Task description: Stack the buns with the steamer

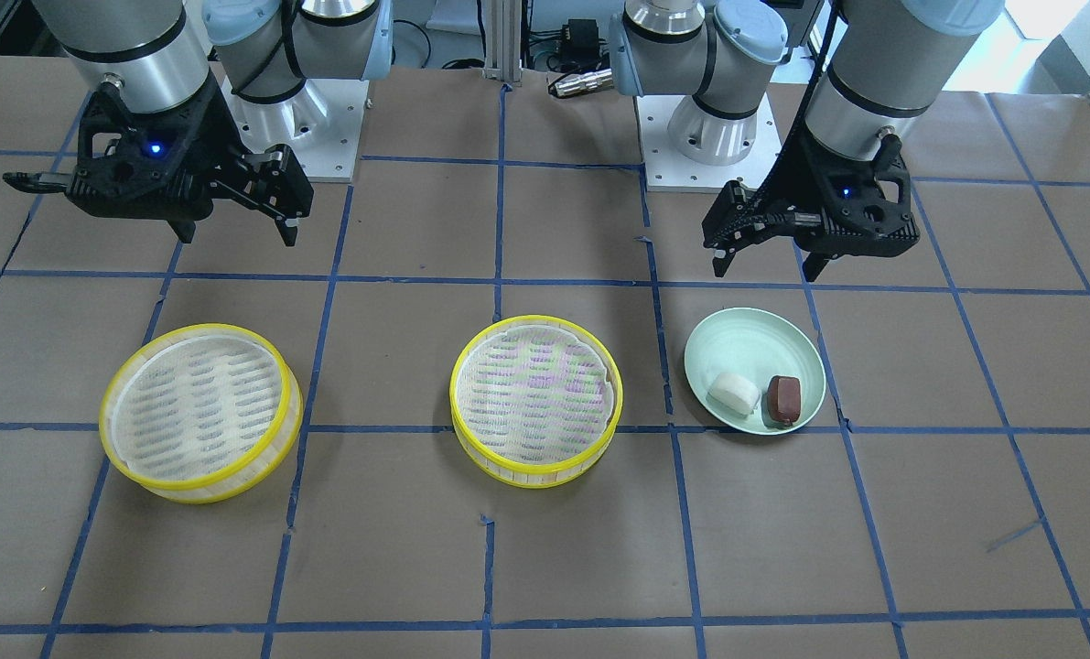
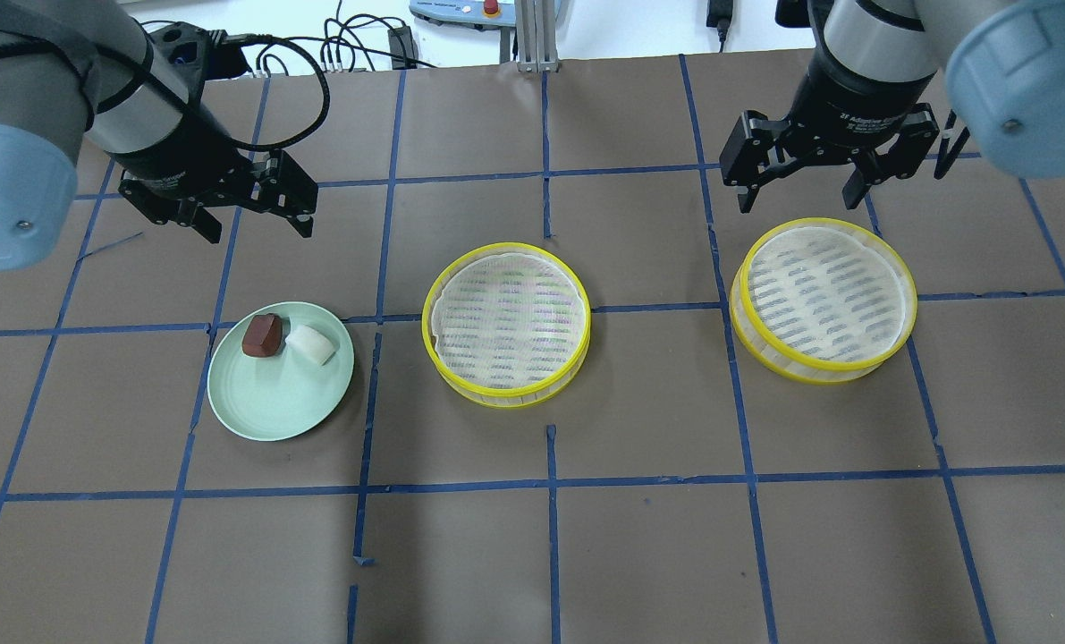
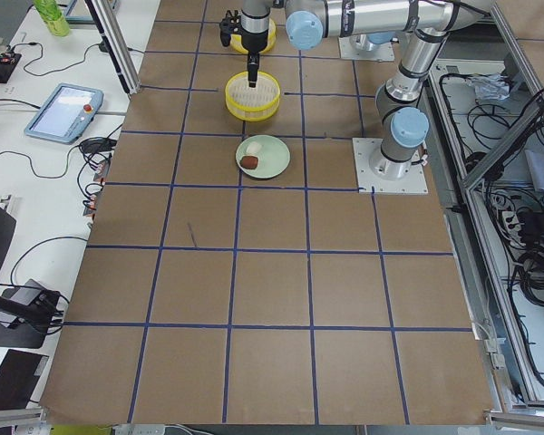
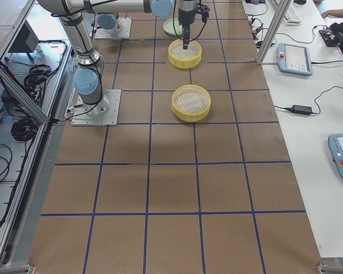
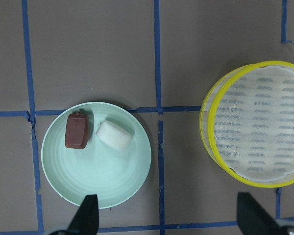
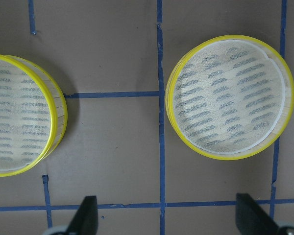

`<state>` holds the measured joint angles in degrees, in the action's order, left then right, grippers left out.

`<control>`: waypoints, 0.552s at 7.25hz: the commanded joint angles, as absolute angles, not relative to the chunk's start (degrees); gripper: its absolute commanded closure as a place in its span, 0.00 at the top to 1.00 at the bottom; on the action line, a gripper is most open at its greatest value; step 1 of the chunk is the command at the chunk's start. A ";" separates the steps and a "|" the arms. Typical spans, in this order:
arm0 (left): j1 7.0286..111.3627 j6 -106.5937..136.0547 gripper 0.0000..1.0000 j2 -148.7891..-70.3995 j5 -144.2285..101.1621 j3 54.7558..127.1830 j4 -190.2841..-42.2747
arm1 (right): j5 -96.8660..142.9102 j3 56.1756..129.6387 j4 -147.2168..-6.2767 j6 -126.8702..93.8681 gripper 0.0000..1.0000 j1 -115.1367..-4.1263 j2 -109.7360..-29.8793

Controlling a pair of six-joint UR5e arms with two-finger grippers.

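Gaping wide: left claw (image 2: 259, 230), right claw (image 2: 798, 202); pillowy white bun (image 2: 310, 344) beside glossy brown bun (image 2: 262, 335).

The brown table (image 2: 639, 555) has blue tape lines (image 2: 639, 481) that make big squares. Three round things sit on it in a row, well apart: a green plate (image 2: 273, 402), the middle steamer (image 2: 506, 326) and the other steamer (image 2: 824, 298).

I see the left arm (image 2: 31, 45) and right arm (image 2: 881, 36) as silver tubes with pale-blue joint caps, the left gripper (image 2: 259, 233) and right gripper (image 2: 800, 206) black with blue lights.
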<state>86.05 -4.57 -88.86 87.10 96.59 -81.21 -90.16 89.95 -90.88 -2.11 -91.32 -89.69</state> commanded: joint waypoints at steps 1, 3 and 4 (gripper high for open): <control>85.78 -4.57 1.00 -88.86 87.10 96.59 -81.12 | -90.18 90.00 -90.79 -2.11 1.00 -91.32 -89.65; 86.04 -3.96 1.00 -88.77 87.01 96.77 -81.56 | -90.18 89.91 -90.70 -2.11 1.00 -91.32 -89.65; 85.17 -5.52 1.00 -88.60 88.06 97.72 -81.91 | -90.18 89.91 -90.79 -2.11 1.00 -91.32 -89.65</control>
<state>85.80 -4.50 -88.75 87.25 96.94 -81.53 -90.18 89.95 -90.76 -2.11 -91.32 -89.66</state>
